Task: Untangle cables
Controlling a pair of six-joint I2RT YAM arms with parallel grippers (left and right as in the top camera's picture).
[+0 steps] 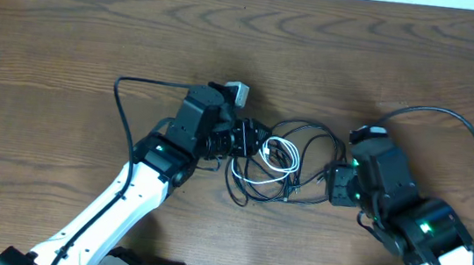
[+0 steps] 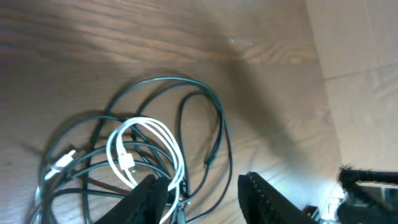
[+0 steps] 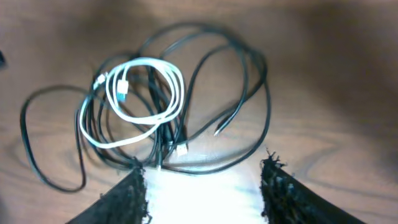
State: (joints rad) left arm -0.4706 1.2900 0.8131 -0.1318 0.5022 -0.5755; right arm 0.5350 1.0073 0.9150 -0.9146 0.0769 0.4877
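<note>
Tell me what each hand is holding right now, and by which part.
Nothing is held. The left hand and the right hand both stand open, and the cables lie loose just in front of their fingertips.

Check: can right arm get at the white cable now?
Probably yes. The right gripper stands open facing the pile, and the white cable lies mostly atop the black cables with nothing between. The left gripper sits close on the far side.
</note>
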